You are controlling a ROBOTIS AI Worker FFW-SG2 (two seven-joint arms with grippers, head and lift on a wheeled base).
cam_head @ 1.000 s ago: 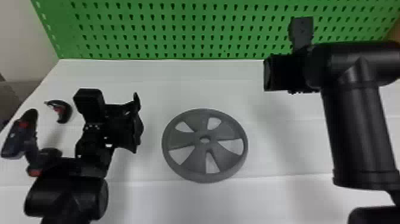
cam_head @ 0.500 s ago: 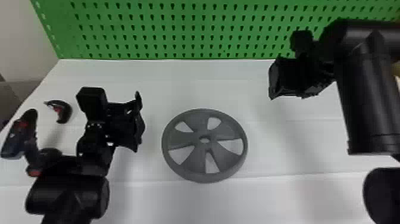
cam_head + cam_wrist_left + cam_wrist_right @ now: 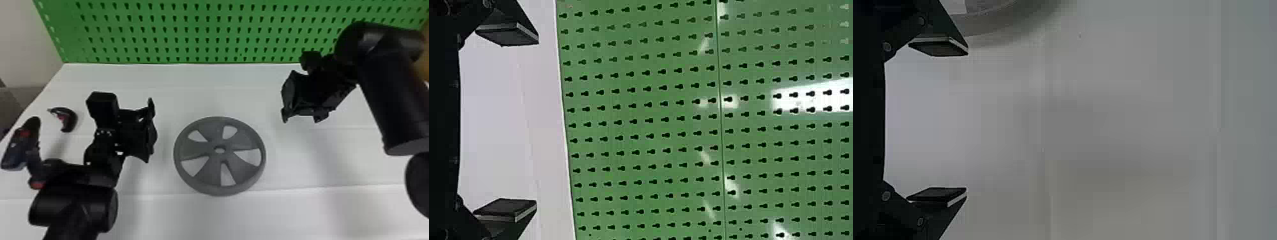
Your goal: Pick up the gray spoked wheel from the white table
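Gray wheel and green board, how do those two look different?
The wheel is gray and round; the board is green and straight-edged. The wheel lies flat on the table, while the board stands up behind it. The wheel has five large openings between spokes, the board rows of small holes. Both are pierced.

1. The head view's bottom edge cut off the left arm [image 3: 75, 207], which hid part of a blurred dark tool [image 3: 16, 150].
2. A small curved object [image 3: 71, 119] was too blurred to identify.
3. In the right wrist view, the picture's edge cropped the gray spoked wheel [image 3: 998, 22].
4. The pegboard [image 3: 191, 34] ran out of the head view.
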